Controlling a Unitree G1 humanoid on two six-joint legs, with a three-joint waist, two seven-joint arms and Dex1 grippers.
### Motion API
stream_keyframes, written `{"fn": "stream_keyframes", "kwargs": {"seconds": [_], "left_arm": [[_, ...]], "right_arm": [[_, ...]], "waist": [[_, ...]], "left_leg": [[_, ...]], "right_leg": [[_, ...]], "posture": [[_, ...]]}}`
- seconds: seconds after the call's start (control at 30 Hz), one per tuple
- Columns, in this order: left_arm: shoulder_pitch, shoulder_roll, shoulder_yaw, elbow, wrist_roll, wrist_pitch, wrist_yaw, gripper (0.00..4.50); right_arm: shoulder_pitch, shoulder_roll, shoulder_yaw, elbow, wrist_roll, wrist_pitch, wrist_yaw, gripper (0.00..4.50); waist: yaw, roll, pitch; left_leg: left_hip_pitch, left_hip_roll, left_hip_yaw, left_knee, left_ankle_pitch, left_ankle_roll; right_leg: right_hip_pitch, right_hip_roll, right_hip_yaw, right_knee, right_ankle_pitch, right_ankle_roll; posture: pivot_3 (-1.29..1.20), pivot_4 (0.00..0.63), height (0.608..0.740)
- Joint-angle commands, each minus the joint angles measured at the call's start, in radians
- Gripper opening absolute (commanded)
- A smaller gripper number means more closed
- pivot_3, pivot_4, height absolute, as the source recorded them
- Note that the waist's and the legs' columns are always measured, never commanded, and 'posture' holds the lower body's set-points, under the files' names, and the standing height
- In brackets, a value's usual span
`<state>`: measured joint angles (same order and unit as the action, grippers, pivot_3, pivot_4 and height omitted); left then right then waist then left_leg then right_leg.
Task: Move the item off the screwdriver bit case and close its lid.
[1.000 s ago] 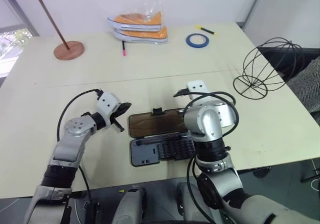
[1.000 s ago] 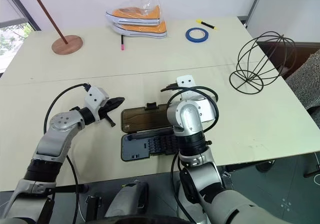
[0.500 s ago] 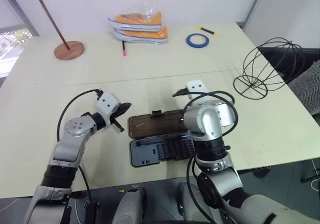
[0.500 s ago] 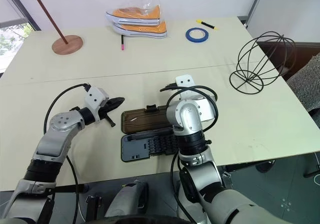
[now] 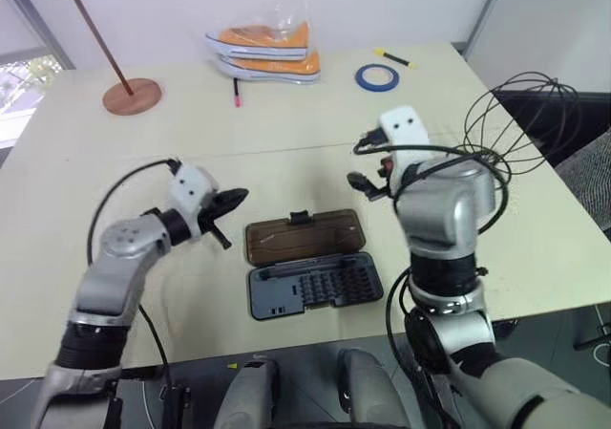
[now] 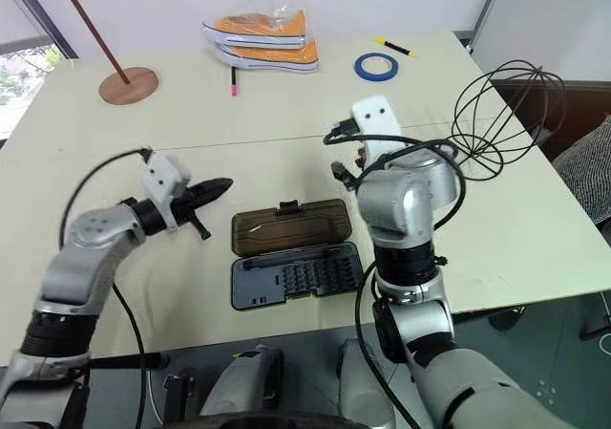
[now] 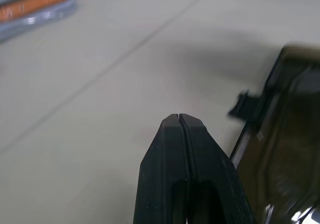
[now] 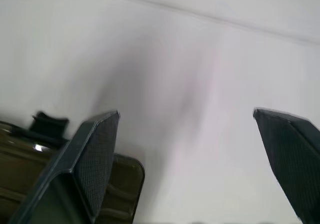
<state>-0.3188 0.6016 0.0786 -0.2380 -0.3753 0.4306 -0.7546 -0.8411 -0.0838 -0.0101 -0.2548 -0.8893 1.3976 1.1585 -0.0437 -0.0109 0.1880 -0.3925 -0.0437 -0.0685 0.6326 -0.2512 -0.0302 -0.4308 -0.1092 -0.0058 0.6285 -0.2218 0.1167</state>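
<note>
**Bit case lying open, wire globe set aside**

Screwdriver bit case (image 5: pixel 310 289) rests flat on the pale table (image 5: pixel 286 142) near its front edge, and we see its rows of bits exposed. Its smoky brown lid (image 5: pixel 305 235) is folded back flat on the table beyond the tray, with the small black latch (image 5: pixel 300 218) on its far edge. We find the item, a black wire globe frame (image 5: pixel 520 128), standing at the table's right edge, well apart from the case and partly behind the right arm.

The left gripper (image 6: pixel 212 188) hangs above the table just left of the lid, pointing toward it; in the left wrist view its two black fingers (image 7: pixel 165 174) are pressed together on nothing. The right gripper (image 8: pixel 187 154) is raised over the table beyond the lid's right end, and the right wrist view shows its jaws spread wide and empty, with the lid's corner below one finger.

Farther back we note orange shoes in a clear bag (image 5: pixel 264 52), a roll of blue tape (image 5: pixel 378 77), a yellow marker (image 5: pixel 392 57), a pink pen (image 5: pixel 236 93) and a wooden stand (image 5: pixel 129 95).
</note>
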Motion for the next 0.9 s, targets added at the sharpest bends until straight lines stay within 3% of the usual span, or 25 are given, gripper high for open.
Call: {"fn": "stream_keyframes", "kwargs": {"seconds": [0.03, 0.17, 0.43, 0.9], "left_arm": [[-0.026, 0.050, 0.050, -0.108, -0.127, 0.106, -0.055, 0.00], [-0.007, 0.107, 0.059, -0.169, -0.246, 0.217, -0.122, 0.00], [0.093, 0.193, -0.002, -0.236, -0.299, 0.268, -0.237, 0.00], [0.218, 0.209, -0.122, -0.194, -0.215, 0.173, -0.334, 0.00]], "right_arm": [[-0.012, -0.034, -0.035, -0.022, 0.173, -0.160, -0.075, 4.45], [0.017, -0.086, -0.018, 0.027, 0.338, -0.341, -0.136, 4.45], [0.019, -0.182, 0.066, 0.209, 0.541, -0.620, -0.218, 4.45], [0.036, -0.326, 0.189, 0.302, 0.682, -0.695, -0.234, 4.45]], "waist": [[0.000, 0.000, 0.000], [-0.002, 0.000, 0.000], [0.001, 0.000, 0.000], [0.002, 0.000, 0.001]], "left_leg": [[0.000, 0.000, 0.000, 0.000, 0.000, 0.000], [0.000, 0.000, 0.001, 0.000, 0.000, 0.000], [0.000, 0.002, 0.005, 0.000, 0.000, 0.000], [0.000, 0.002, 0.005, 0.000, 0.000, 0.000]], "right_leg": [[0.000, 0.000, 0.000, 0.000, 0.000, 0.000], [0.000, 0.000, 0.000, 0.000, 0.000, 0.000], [0.000, 0.001, 0.000, 0.000, 0.000, 0.000], [0.001, 0.001, 0.001, -0.001, 0.000, -0.001]], "posture": [[0.00, 0.150, 0.740], [0.00, 0.150, 0.740], [0.00, 0.150, 0.740], [0.00, 0.150, 0.740]]}}
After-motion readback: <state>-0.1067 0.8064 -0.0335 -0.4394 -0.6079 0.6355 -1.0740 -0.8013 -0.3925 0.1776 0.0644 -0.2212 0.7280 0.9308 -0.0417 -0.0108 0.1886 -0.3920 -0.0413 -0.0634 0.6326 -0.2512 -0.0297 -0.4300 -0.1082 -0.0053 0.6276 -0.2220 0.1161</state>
